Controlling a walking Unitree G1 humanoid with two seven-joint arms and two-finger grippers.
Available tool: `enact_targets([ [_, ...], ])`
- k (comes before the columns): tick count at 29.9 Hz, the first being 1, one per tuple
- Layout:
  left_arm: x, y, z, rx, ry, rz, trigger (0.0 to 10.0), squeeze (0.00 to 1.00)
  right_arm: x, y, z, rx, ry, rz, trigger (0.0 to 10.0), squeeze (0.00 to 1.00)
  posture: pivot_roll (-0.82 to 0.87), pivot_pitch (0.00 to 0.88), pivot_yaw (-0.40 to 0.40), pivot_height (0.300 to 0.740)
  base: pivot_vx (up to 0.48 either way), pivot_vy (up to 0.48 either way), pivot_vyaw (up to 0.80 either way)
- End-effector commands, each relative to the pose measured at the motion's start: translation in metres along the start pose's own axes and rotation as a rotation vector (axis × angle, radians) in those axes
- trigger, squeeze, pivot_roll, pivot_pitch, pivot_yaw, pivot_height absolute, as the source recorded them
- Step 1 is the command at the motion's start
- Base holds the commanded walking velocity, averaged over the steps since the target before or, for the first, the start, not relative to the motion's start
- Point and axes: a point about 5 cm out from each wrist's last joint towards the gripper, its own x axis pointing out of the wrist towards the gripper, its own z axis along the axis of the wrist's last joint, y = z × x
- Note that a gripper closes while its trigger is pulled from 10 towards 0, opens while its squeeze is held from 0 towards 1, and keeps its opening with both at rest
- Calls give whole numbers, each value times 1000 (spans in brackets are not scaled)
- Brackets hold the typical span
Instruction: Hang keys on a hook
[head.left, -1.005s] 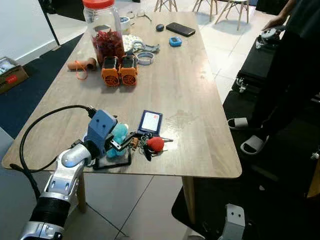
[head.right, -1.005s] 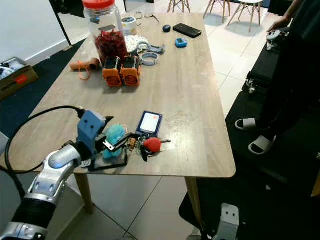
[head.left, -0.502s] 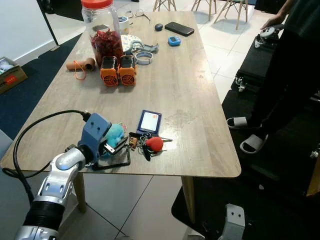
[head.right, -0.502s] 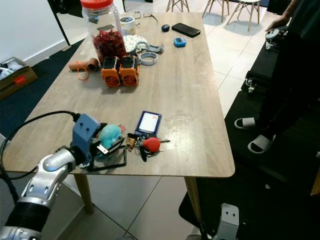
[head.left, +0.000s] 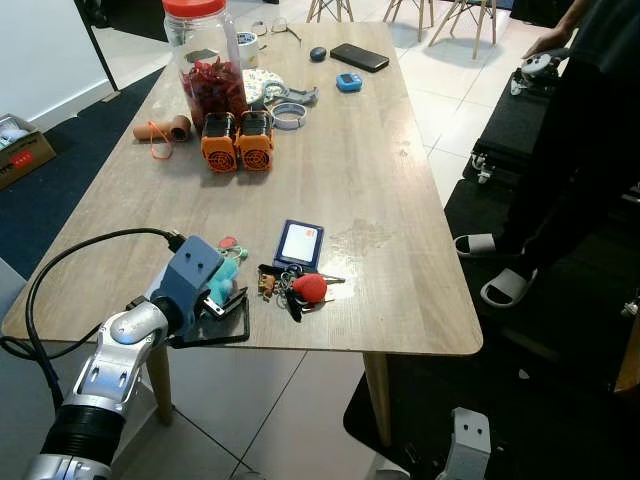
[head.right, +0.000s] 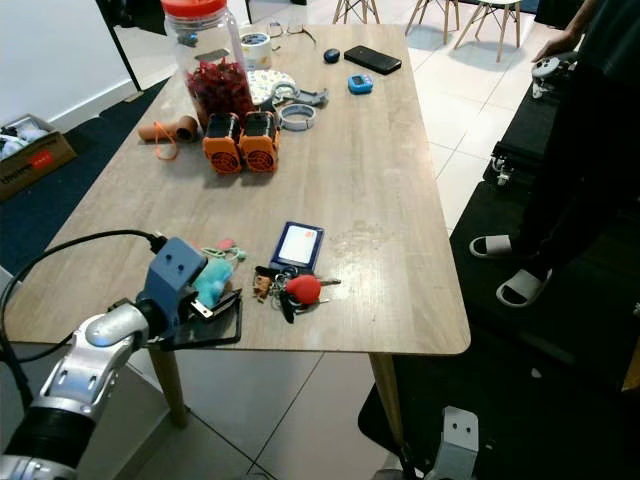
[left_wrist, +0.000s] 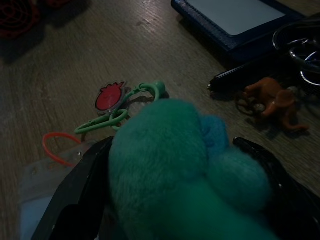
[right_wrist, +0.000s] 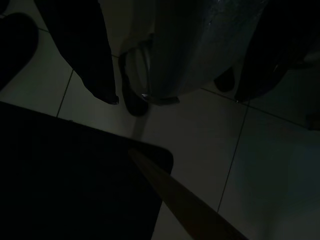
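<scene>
Pulled back toward the near-left table corner since a second ago, with the teal plush dragged along and now apart from the key bunch. Black fingers (left_wrist: 75, 200) clamped on either side of teal plush keychain (left_wrist: 170, 180), one to each flank, left gripper (head.left: 222, 300) low over the wooden table (head.left: 360, 170) near its front edge. Just ahead of the plush on the wood: green clip (left_wrist: 125, 107) with a small red charm (left_wrist: 109, 96), plus an orange loop (left_wrist: 57, 147) by a clear sleeve. Beyond these, key bunch (head.left: 298, 288) flat on the table, with red fob (head.left: 311, 287), small orange figure (left_wrist: 272, 100) and dark keys, touching the near end of a blue card holder (head.left: 299, 243). Farther up the table: two orange-and-black cylinders (head.left: 238, 142) side by side, tall red-lidded jar (head.left: 205, 60) behind them, tape rolls, black phone (head.left: 361, 57) and small blue gadget (head.left: 349, 82) at the far end. Person in dark clothing (head.left: 590, 120) standing to the right of the table, sandalled feet on the black mat. Right gripper hanging idle in shadow over floor tiles, fingers' state not to be told.
</scene>
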Motion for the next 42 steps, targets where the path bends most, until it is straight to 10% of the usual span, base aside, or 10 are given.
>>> enact_targets([
  [1,-3,2,-9,11,57,-5,9725,0,-1,0,-3,12,15,-2,10000,0,43,57,37,740,0,0,0],
  [2,-3,2,-8,13,50,-6,0,0,-1,0,-3,12,15,-3,10000,0,43,56,38,740,0,0,0],
  [18,1,6,6,-18,-37,6,0,0,-1,0,-4,12,17,-2,10000,0,46,57,36,740,0,0,0],
  [36,-10,22,53,-441,-500,-117,0,0,0,-1,-2,14,13,-6,10000,0,42,57,35,740,0,0,0],
  [42,-30,30,54,-569,-626,-343,0,0,0,-1,-2,14,14,-5,10000,0,44,56,32,740,0,0,0],
])
